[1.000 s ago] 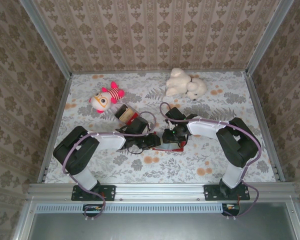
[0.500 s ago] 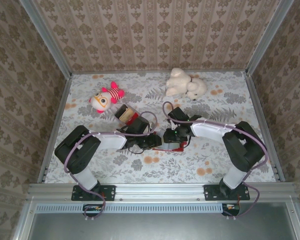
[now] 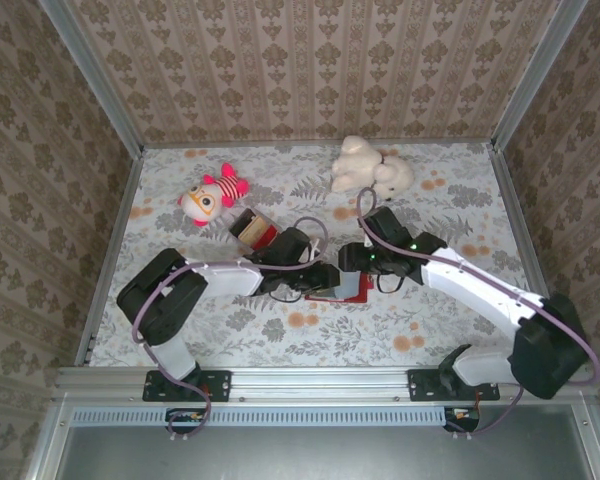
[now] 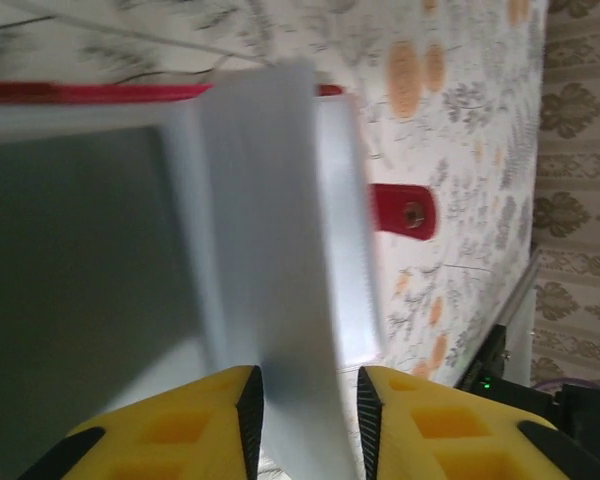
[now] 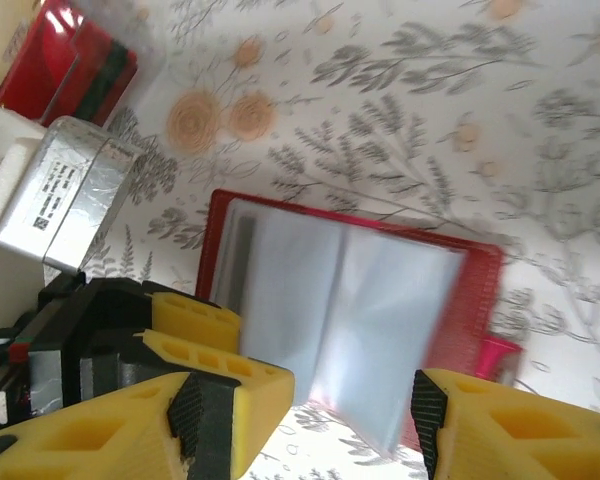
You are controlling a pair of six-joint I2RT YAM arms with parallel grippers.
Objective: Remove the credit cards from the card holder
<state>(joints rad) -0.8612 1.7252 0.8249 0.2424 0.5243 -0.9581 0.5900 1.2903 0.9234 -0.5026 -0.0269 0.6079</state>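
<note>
Right claw [image 5: 325,400] hangs open over card holder [image 5: 340,300]; left claw [image 4: 308,390] straddles its 9 o'clock leaf, grip unclear. Pin it flat first.

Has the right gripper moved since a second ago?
Yes. The right gripper has moved slightly forward and right, toward the white plush toy.

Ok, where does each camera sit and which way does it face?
Top external: above and behind the robot, looking down on the table; left arm and right arm reach the card holder.
Left wrist: on that wrist, looking along the left gripper at the grey-blue pocket leaf between its yellow fingers.
Right wrist: on that wrist, looking down past the open right gripper at the opened card holder.
Shared: the card holder, in all three.
</note>
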